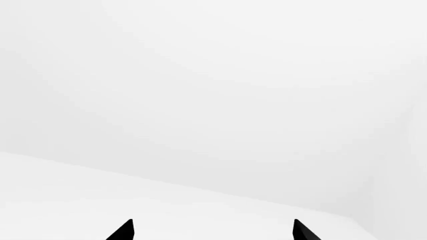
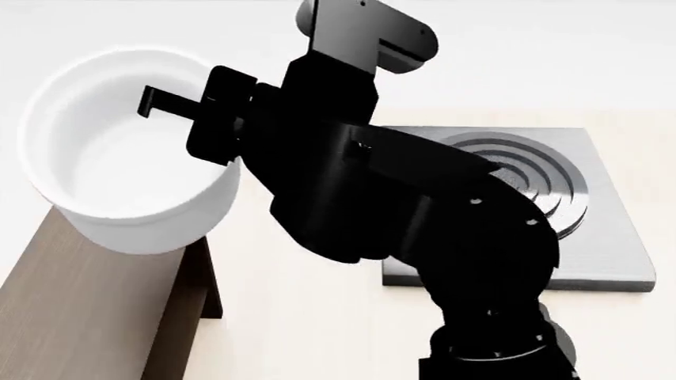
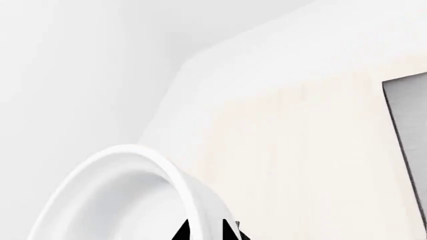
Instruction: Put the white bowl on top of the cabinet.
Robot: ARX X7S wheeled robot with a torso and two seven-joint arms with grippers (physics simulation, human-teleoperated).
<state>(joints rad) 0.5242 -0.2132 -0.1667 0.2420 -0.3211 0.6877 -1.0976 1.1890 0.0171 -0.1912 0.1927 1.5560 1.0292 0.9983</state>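
white bowl (image 2: 122,150), deep, glossy and plain with tall walls, is up in the air over the dark brown wood-grain box-shaped cabinet (image 2: 90,305) in the head view. it is tilted, its base just above or perhaps touching the flat top; which, i cannot tell. the right gripper (image 2: 185,107) grasps its rim on the stove side, one jaw inside the wall and the other outside. the step in hand looks like the placing. next comes levelling the bowl, lowering it squarely onto the top, then releasing. the grey square stove plate (image 2: 591,158) lies apart on the pale tabletop (image 2: 306,317).

left wrist view: the left gripper (image 1: 213,231) shows two separated tips with nothing between them, facing blank white.

right wrist view: the bowl's rim runs between the clenched jaws, tabletop far below.
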